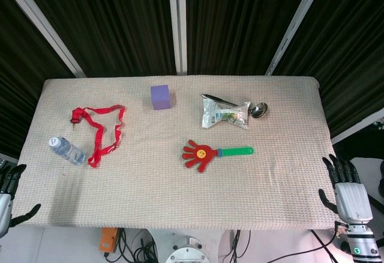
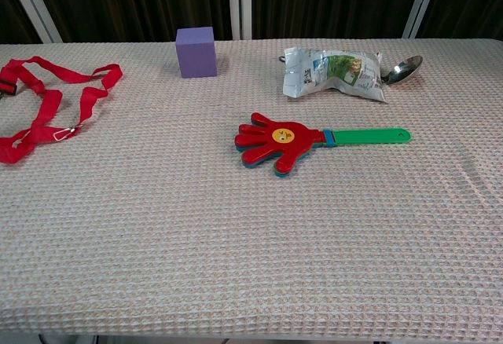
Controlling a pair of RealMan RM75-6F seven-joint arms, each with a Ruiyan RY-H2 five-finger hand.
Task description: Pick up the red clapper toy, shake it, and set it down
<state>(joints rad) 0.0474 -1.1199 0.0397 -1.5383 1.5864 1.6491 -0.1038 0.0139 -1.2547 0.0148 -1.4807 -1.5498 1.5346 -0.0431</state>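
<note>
The red clapper toy [image 1: 204, 155] [image 2: 277, 142] lies flat near the middle of the table, a red hand shape with a yellow smiley and a green handle [image 2: 369, 136] pointing right. My right hand [image 1: 347, 194] hangs off the table's right front corner, fingers spread, holding nothing. At the left front corner my left hand [image 1: 8, 194] also shows with fingers apart and empty. Both hands are far from the toy. Neither hand appears in the chest view.
A red lanyard [image 1: 99, 128] and a small water bottle [image 1: 66, 150] lie at the left. A purple cube [image 1: 160, 96] stands at the back centre. A snack packet [image 1: 227, 114] and a metal spoon [image 1: 258, 110] lie behind the toy. The table [image 1: 180, 197] is cloth-covered.
</note>
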